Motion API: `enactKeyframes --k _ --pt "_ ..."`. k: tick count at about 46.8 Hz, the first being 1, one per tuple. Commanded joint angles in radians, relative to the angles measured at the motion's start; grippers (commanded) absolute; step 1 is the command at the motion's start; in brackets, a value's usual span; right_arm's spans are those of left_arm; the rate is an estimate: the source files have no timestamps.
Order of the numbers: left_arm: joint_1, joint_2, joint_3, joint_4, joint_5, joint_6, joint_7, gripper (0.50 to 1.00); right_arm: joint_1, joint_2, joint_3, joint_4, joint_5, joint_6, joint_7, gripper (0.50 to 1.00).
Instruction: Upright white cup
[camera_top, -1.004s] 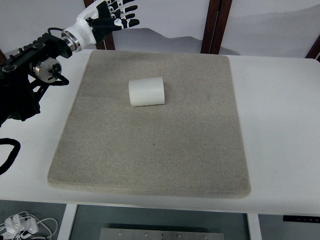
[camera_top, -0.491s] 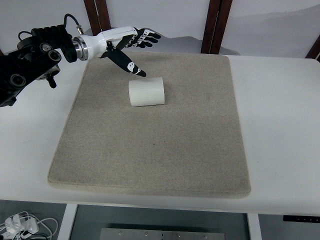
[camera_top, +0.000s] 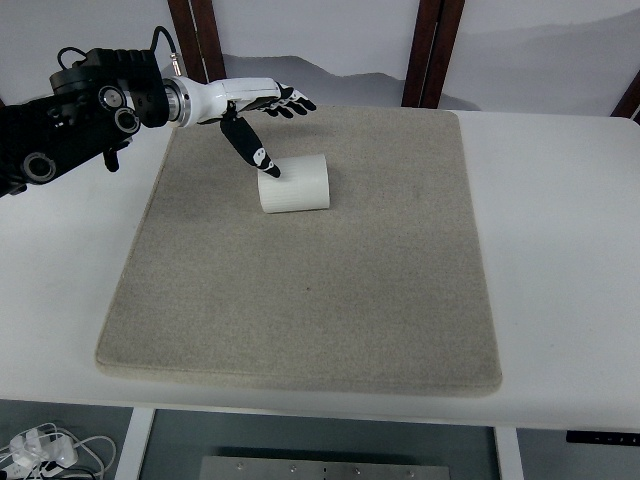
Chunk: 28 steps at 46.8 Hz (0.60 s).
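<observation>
Still nothing is righted: on the white table (camera_top: 560, 230) the grey mat (camera_top: 300, 300) carries the white cup (camera_top: 294, 183) lying on its side toward the far middle, so the whole lift and turn is left to do. The left hand (camera_top: 255, 105) hangs over it, fingers spread and holding nothing, thumb tip at the cup's left end. Compared with half a second back, the hand has dropped closer, the thumb now reaching the cup, which hasn't budged.
</observation>
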Motion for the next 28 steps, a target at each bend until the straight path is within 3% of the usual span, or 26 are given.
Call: enactKeyframes --k 1,18,28 --pt "-0.003 0.000 0.009 -0.001 0.023 0.000 0.022 0.981 0.000 0.000 0.000 0.000 0.000 0.000 0.000 0.952" --pt "-0.016 -0.010 0.066 -0.007 0.024 0.001 0.050 0.979 0.000 0.000 0.000 0.000 0.000 0.000 0.000 0.952" --pt "-0.010 -0.074 0.089 0.001 0.024 0.009 0.067 0.979 0.000 0.000 0.000 0.000 0.000 0.000 0.000 0.952"
